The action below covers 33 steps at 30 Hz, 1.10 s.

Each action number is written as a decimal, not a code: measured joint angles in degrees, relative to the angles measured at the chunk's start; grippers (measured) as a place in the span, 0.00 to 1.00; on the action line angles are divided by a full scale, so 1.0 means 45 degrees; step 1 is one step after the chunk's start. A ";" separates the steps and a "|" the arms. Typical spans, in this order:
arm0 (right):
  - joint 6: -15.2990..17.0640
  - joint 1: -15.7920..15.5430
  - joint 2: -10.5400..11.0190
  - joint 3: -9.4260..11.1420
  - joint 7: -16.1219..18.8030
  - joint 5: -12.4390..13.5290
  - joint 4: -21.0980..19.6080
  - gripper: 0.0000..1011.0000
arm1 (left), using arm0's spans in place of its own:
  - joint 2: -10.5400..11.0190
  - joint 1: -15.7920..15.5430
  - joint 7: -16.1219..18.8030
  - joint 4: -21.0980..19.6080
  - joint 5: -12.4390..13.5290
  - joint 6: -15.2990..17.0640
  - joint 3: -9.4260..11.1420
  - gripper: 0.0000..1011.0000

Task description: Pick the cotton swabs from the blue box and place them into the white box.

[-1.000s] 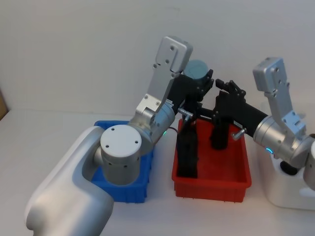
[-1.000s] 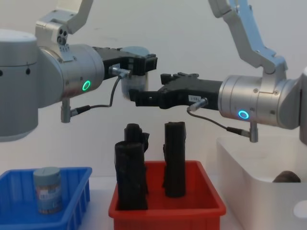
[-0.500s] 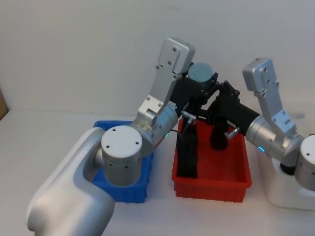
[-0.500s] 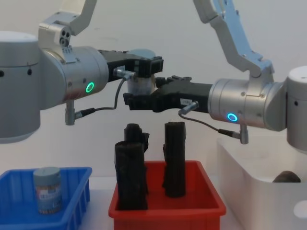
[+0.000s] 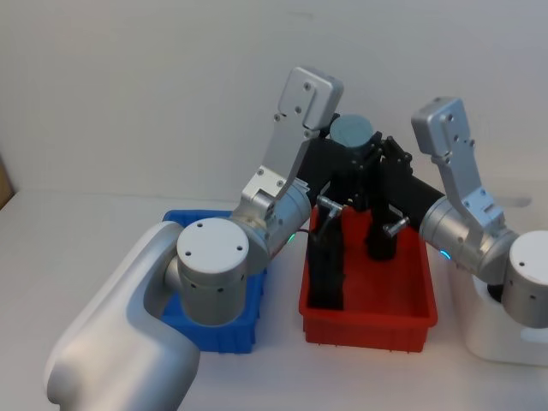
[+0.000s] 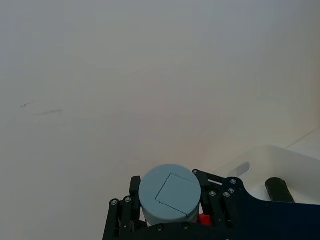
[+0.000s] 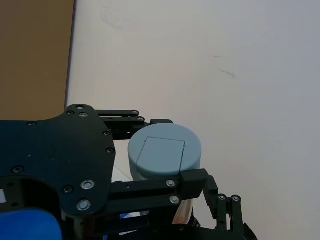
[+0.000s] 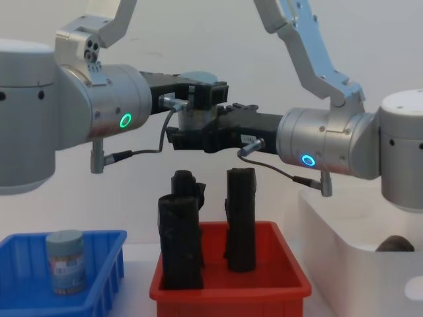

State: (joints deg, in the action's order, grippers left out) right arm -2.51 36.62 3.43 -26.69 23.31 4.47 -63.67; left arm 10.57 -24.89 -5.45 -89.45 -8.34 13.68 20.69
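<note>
My left gripper [image 8: 206, 94] is shut on a jar of cotton swabs [image 8: 193, 119], held in the air above the red bin; its pale lid [image 5: 353, 131] faces up. My right gripper [image 8: 198, 137] has reached in from the right, and its open fingers flank the lower part of the same jar. The lid is at the bottom centre of the left wrist view [image 6: 170, 194] and near the middle of the right wrist view [image 7: 164, 152]. Another cotton swabs jar [image 8: 65, 261] stands upright in the blue box [image 8: 106, 239]. The white box [image 8: 344, 247] sits at the far right.
A red bin [image 8: 231, 290] between the blue and white boxes holds tall black rolls [image 8: 241, 218] standing upright, directly below the two grippers. A dark object [image 6: 278, 188] lies inside the white box.
The right gripper has moved left until its fingers surround the held jar. The left gripper has shifted slightly right with the jar.
</note>
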 joint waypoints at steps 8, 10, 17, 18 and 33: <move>-0.0053 0.0084 -0.0072 -0.0027 -0.0216 -0.0092 0.0133 0.99 | 0.0022 0.0054 0.0102 -0.0141 0.0074 0.0277 -0.0030 0.66; -0.0063 0.0101 -0.0087 -0.0033 -0.0254 -0.0105 0.0158 0.96 | 0.0024 0.0060 0.0115 -0.0159 0.0084 0.0310 -0.0033 0.66; -0.0084 0.0131 -0.0118 -0.0051 -0.0318 -0.0149 0.0211 0.80 | 0.0030 0.0081 0.0156 -0.0223 0.0112 0.0406 -0.0044 0.66; -0.0086 0.0134 -0.0122 -0.0053 -0.0322 -0.0152 0.0217 0.78 | 0.0031 0.0083 0.0157 -0.0228 0.0114 0.0411 -0.0044 0.66; -0.0100 0.0161 -0.0154 -0.0062 -0.0382 -0.0190 0.0264 0.65 | 0.0043 0.0097 0.0191 -0.0275 0.0137 0.0494 -0.0059 0.66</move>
State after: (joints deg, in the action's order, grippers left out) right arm -2.96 37.34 2.73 -26.97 21.58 3.62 -62.48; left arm 10.77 -24.46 -4.59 -90.69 -7.72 15.90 20.42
